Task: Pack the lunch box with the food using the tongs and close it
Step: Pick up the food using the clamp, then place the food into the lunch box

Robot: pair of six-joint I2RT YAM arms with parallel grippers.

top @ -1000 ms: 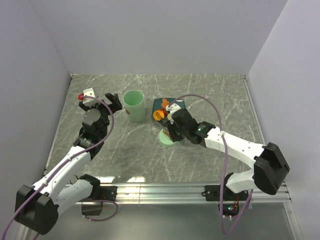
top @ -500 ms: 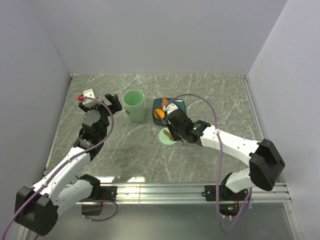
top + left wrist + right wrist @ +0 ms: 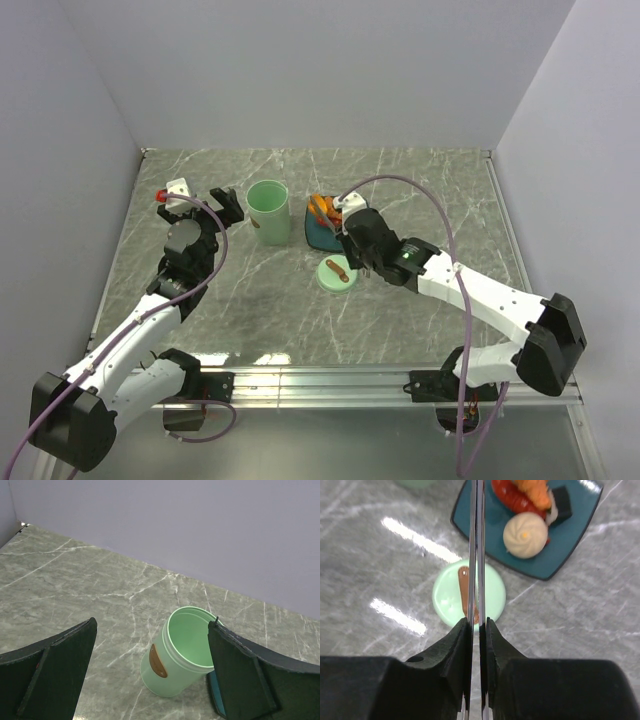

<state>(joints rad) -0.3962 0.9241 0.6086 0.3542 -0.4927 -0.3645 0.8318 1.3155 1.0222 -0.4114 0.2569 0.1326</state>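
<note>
Since a second ago the right gripper (image 3: 476,630) has swung from the lid (image 3: 337,273) up over the plate (image 3: 324,240), its jaws now clenched on the tongs (image 3: 476,545) so the two thin arms press together. On the left, the left gripper (image 3: 150,672) hangs released and empty beside the one open lunch box (image 3: 268,211), upright just left of the plate. One stiff, slippery pair of tongs looks best squeezed mid-arm; the bun (image 3: 525,534) and sausage (image 3: 516,496) look soft, two I can count clearly.
</note>
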